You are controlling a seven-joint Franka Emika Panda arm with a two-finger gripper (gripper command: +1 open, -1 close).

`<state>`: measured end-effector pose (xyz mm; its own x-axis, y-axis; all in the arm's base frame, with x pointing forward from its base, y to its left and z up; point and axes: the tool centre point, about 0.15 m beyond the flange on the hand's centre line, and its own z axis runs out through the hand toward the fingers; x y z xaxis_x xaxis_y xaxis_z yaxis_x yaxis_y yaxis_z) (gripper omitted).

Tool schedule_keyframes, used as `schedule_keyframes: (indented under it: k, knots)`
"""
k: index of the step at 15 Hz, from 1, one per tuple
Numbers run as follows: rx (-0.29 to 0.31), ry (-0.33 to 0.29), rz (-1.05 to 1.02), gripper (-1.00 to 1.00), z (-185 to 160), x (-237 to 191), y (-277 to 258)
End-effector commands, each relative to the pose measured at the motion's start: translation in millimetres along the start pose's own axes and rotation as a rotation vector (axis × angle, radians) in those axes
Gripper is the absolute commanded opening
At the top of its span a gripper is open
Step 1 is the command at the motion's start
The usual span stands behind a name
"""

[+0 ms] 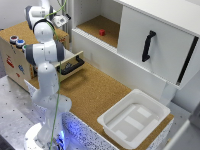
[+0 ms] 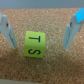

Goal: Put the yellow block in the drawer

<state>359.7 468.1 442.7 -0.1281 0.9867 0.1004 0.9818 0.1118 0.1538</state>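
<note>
The yellow block (image 2: 34, 44), marked with black letters, lies on a cork surface in the wrist view. My gripper (image 2: 40, 44) is open, with one finger (image 2: 9, 31) on each side of the block and a gap to each. In the exterior view the gripper (image 1: 61, 21) hangs over the far part of the plywood box (image 1: 17, 60), and the arm hides the block there. The drawer (image 1: 70, 64), light wood with a black bar handle, stands pulled out of the box front.
A white cabinet (image 1: 95, 42) with a red block (image 1: 102, 32) inside stands behind, its white door (image 1: 155, 42) open toward the exterior view's right. A white plastic tub (image 1: 134, 120) sits on the cork table. Small round items (image 1: 16, 41) sit on the box.
</note>
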Motion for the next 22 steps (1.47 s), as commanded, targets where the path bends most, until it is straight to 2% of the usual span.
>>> schedule_keyframes:
  k: [1, 8, 12, 17, 22]
  knots:
    - [0.036, -0.143, -0.04, -1.0, 9.4, 18.9, 5.3]
    - [0.05, -0.156, -0.048, -1.0, 17.2, 18.8, 3.3]
    - [0.025, -0.12, 0.007, -1.0, 3.0, 10.8, 12.4]
    - [-0.034, -0.11, 0.141, -1.0, -12.1, -33.2, 18.1]
    - [-0.045, -0.092, 0.306, -1.0, -32.8, -89.2, 9.5]
